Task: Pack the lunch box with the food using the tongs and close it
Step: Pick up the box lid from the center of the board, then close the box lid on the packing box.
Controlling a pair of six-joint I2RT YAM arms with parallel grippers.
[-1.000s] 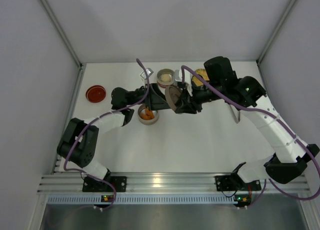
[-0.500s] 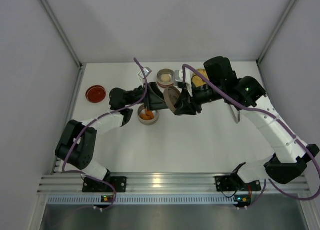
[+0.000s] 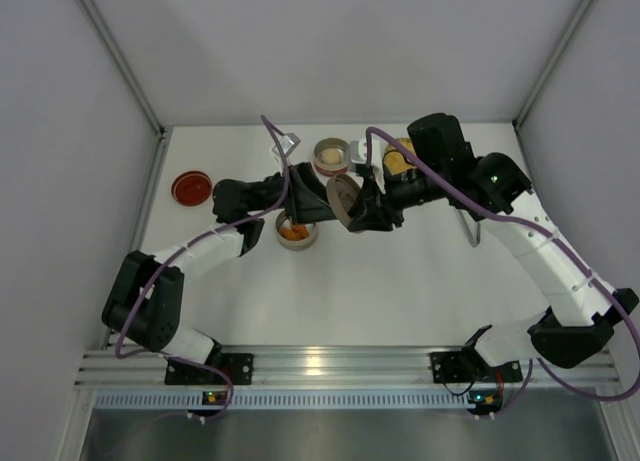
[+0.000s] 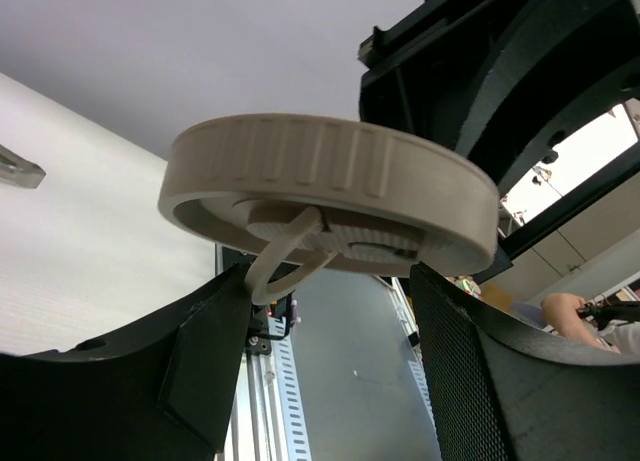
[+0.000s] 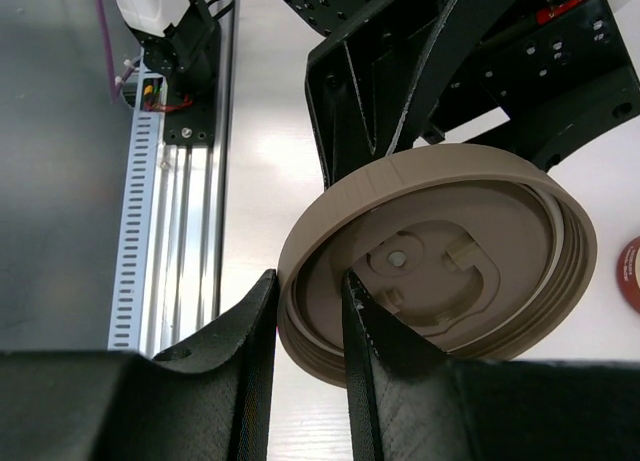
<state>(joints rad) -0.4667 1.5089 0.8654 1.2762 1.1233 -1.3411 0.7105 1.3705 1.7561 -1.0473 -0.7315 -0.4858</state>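
Two arms above one white surface [image 3: 400, 291], converging midway. Between them, aloft and tilted on edge: tan threaded lid [image 3: 345, 198] of the lunch box. Gripped at the rim by the right tool [image 5: 308, 281], clamped with one finger inside the rim and one outside. Hangs just ahead of the left tool [image 4: 328, 276], fingers apart and closed on nothing, loop handle [image 4: 285, 253] of the lid dangling toward the gap. Next in size: round tin [image 3: 297, 248] just near-side of the lid, partly under the left wrist; holds the orange chunks [image 3: 293, 234]. Second tin [image 3: 317, 149] toward the far edge; holds the whitish lump [image 3: 331, 159]. Yellow tray [image 3: 397, 161] beside it, mostly hidden by the right arm. Red disc [image 3: 191, 188] well apart on the left. Tongs [image 3: 470, 231] flat on the surface by the right forearm, partly covered.
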